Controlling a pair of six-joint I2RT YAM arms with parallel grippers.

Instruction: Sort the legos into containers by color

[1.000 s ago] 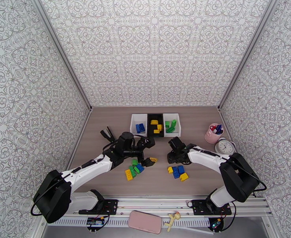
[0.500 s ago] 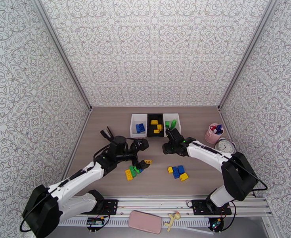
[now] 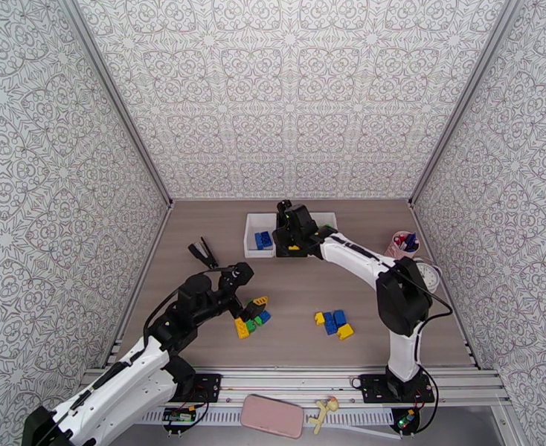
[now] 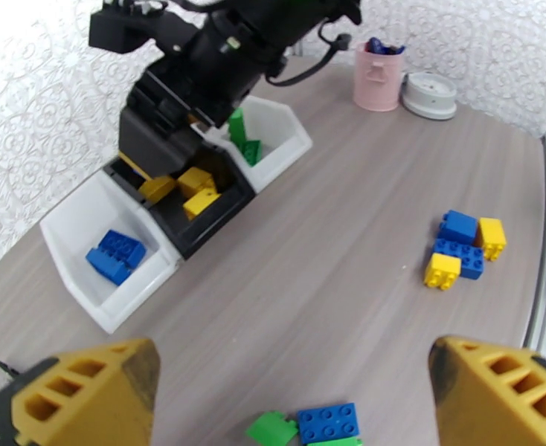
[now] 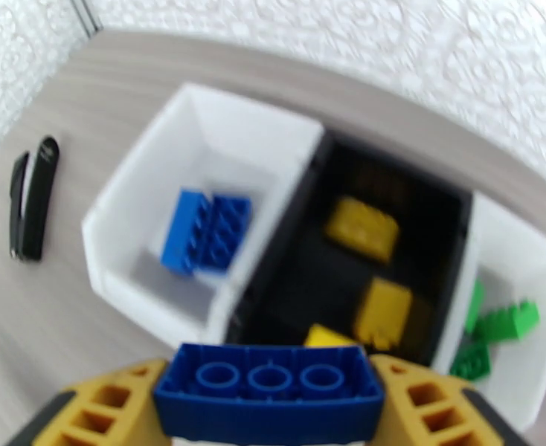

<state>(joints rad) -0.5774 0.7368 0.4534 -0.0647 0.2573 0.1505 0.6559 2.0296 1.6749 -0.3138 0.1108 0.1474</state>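
Top external view: what's laid out?

Three joined containers (image 3: 252, 217) sit at the far side of the table (image 3: 392, 343), and the right gripper (image 3: 291, 233) reaches over them. The left gripper (image 3: 248, 290) hangs above a loose cluster of legos (image 3: 249, 320). A second cluster (image 3: 334, 322) lies well apart to its right.

Left wrist view?

Its fingers stand wide apart and hold nothing, with loose bricks just below. I'd judge it is poised for a pick. Beyond them, blue sits in the near white bin (image 4: 139, 291), yellow in the black bin (image 4: 210, 228) and green in the far white bin (image 4: 288, 139). The right gripper hovers over the black one.

Right wrist view?

The fingers are clamped on a blue brick (image 5: 269, 399), its hollow underside facing the camera. Blue belongs with blue, so it likely needs to move sideways to the neighbouring white bin before letting go.
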